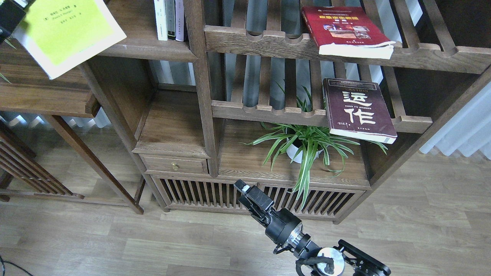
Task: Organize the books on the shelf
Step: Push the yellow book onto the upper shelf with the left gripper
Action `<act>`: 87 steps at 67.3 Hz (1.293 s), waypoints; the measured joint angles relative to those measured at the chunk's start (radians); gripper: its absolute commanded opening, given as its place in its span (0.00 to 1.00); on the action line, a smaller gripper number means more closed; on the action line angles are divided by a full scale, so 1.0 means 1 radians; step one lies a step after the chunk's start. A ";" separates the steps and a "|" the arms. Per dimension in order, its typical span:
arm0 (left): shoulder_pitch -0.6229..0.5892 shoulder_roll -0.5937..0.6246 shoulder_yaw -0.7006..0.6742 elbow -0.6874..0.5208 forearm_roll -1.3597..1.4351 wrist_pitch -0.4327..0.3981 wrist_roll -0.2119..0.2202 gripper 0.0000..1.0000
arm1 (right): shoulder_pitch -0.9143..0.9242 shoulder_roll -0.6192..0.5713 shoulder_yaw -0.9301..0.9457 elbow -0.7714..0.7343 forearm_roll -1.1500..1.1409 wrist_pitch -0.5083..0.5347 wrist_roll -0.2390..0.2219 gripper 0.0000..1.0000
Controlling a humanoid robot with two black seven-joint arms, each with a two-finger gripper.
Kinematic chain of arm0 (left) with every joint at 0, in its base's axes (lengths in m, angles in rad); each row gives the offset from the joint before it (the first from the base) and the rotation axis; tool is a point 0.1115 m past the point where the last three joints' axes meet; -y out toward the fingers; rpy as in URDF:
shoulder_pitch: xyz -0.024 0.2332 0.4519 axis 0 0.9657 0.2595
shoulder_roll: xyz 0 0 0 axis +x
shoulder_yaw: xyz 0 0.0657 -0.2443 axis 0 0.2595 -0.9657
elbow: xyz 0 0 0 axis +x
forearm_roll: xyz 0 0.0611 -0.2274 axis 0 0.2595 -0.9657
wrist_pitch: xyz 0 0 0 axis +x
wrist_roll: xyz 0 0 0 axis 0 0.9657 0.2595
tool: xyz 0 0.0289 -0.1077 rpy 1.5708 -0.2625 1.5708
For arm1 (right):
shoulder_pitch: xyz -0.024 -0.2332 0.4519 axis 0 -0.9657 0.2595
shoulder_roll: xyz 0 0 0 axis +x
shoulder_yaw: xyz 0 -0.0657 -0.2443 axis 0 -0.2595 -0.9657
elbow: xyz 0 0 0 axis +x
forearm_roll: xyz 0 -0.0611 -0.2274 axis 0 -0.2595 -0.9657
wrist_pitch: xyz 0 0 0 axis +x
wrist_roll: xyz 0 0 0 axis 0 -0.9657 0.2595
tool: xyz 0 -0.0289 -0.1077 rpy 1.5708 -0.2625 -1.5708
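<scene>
The yellow-green book [63, 32] is seen tilted at the upper left, carried in the air over the edge of the solid dark shelf [149, 48], where thin upright books [170, 19] already stand; it appears to be held there so that it can be brought in beside them. A dark shape at its top left corner is judged to be the left gripper [9, 17], apparently clamped on the book's corner, though the jaws themselves cannot be told apart. The red book [347, 30] lies flat on the upper slatted rack [268, 42] and the maroon book [358, 109] lies flat on the lower slatted rack [264, 111], both overhanging the front rails and not yet moved. A potted plant [303, 143] stands below. The right gripper [241, 188] is held low, pointing up and leftward toward the bookcase, empty; its jaws are seen end-on and their width cannot be told.
</scene>
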 measured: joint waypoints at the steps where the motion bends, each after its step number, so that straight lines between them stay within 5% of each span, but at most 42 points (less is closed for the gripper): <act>1: -0.003 -0.003 0.002 0.000 0.005 0.000 0.000 0.06 | 0.000 0.000 0.000 0.000 0.000 0.000 0.000 0.98; 15: -0.044 -0.045 0.016 0.008 0.086 0.000 -0.013 0.03 | 0.010 0.000 -0.001 0.002 0.001 0.000 0.000 0.98; 22: -0.066 -0.063 0.016 0.023 0.134 0.000 -0.079 0.03 | 0.022 0.000 -0.002 0.002 0.001 0.000 0.000 0.98; 30: -0.093 -0.075 0.029 0.054 0.210 0.000 -0.202 0.03 | 0.027 0.000 -0.003 0.000 0.000 0.000 0.000 0.98; 48: -0.096 -0.088 0.047 0.096 0.255 0.000 -0.249 0.02 | 0.021 0.000 -0.001 -0.001 -0.001 0.000 0.001 0.98; 87: -0.204 -0.138 0.218 0.292 0.356 0.116 -0.433 0.02 | 0.015 0.000 -0.004 0.023 0.001 0.000 0.004 0.98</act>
